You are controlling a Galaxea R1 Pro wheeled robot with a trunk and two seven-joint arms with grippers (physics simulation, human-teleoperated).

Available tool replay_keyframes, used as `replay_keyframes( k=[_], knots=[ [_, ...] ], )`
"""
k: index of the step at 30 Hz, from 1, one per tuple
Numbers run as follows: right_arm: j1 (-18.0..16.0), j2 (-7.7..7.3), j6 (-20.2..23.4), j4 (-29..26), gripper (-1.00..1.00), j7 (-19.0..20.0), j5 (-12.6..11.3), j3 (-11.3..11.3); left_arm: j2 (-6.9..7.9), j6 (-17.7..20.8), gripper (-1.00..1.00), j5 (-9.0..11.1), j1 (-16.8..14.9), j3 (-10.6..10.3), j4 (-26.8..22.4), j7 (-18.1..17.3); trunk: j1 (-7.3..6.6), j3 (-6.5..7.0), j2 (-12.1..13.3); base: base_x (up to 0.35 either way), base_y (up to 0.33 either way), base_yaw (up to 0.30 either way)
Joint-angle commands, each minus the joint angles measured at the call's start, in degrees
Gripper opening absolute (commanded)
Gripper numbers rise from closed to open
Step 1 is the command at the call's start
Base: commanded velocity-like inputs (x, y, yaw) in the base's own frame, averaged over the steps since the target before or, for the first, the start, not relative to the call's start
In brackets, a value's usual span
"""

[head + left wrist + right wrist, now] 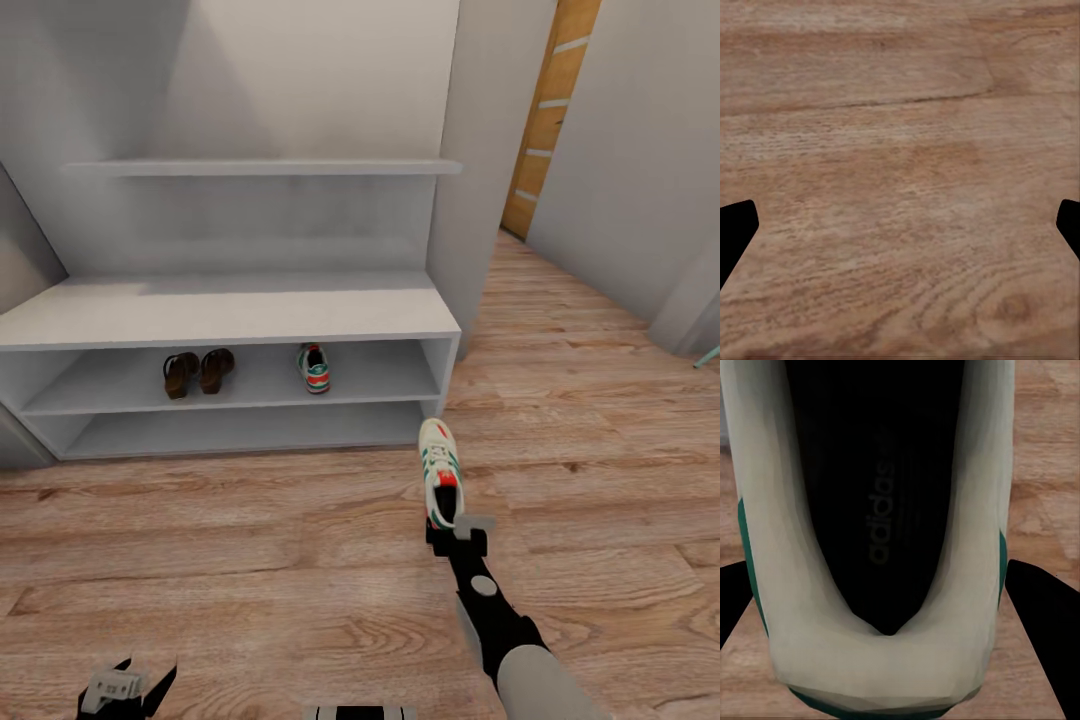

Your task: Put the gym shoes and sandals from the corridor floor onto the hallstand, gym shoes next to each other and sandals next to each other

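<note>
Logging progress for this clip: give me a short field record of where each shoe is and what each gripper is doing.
sandals: both sandals side by side on the upper open shelf of the hallstand
gym shoe on rack: first gym shoe on the same shelf, apart from the sandals
gym shoe in gripper: second gym shoe held at its heel by the right gripper, over the corridor floor
left gripper: left gripper open, empty, low over the floor

Matt wood underfoot, smooth painted shelving.
I see a wood-grain plank floor (250,560), a matt white hallstand (230,310), and a smooth cream leather-look gym shoe (881,660).
</note>
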Motion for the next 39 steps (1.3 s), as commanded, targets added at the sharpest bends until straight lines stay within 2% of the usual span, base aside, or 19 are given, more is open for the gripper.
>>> replay_keyframes(
  k=[1,3,15,16,17,20,24,27,31,39],
  knots=[
    [-0.5,0.06,1.03,0.04,-1.0,-0.07,0.55,-0.41,0.0,0.11,1.0,0.43,0.01,0.19,0.1,-0.6,-0.01,-0.04,-0.02,0.0,0.0,0.0],
    [-1.59,0.06,2.81,0.04,-1.0,-0.05,0.55,-0.4,-0.02,0.1,1.0,0.38,0.06,0.18,0.14,-0.6,-0.01,-0.04,-0.02,0.0,0.0,0.0],
    [-5.25,0.06,6.88,0.13,-1.0,-0.03,0.47,-0.15,-0.09,0.09,1.0,0.26,0.17,0.17,0.24,-0.6,-0.01,-0.04,-0.02,0.0,0.0,0.0],
    [-5.56,0.06,7.29,0.13,-1.0,-0.05,0.47,0.32,-0.09,0.09,1.0,0.26,0.17,0.17,0.24,-0.6,-0.01,-0.04,-0.02,0.0,0.0,0.0],
    [-6.17,0.06,7.84,0.1,-1.0,-0.12,0.47,2.14,-0.09,0.09,1.0,0.25,0.18,0.17,0.25,-0.6,-0.01,-0.04,-0.02,0.0,0.0,0.0],
    [-6.74,0.06,8.07,0.05,-1.0,-0.21,0.39,4.25,-0.09,0.13,1.0,0.25,0.18,0.17,0.25,-0.6,-0.01,-0.04,-0.02,0.0,0.0,0.0],
    [-7.2,0.06,8.24,-0.03,-1.0,-0.21,0.26,5.64,-0.09,0.17,1.0,0.25,0.18,0.17,0.25,-0.6,-0.01,-0.04,-0.02,0.0,0.0,0.0],
    [-7.94,0.06,8.47,0.03,-1.0,-0.21,0.18,5.92,-0.09,0.18,1.0,0.25,0.18,0.17,0.25,-0.6,-0.01,-0.04,-0.02,0.0,0.0,0.0],
    [-10.31,0.06,13.66,0.06,-1.0,-0.05,0.12,6.0,-0.09,0.18,1.0,0.28,0.18,0.17,0.23,-0.6,-0.01,-0.04,-0.02,0.0,0.0,0.0],
    [-12.1,0.06,15.13,0.14,-1.0,0.0,0.11,6.02,-0.09,0.18,1.0,0.39,0.18,0.17,0.17,-0.6,-0.01,-0.04,-0.02,0.0,0.0,0.0]
  ],
)
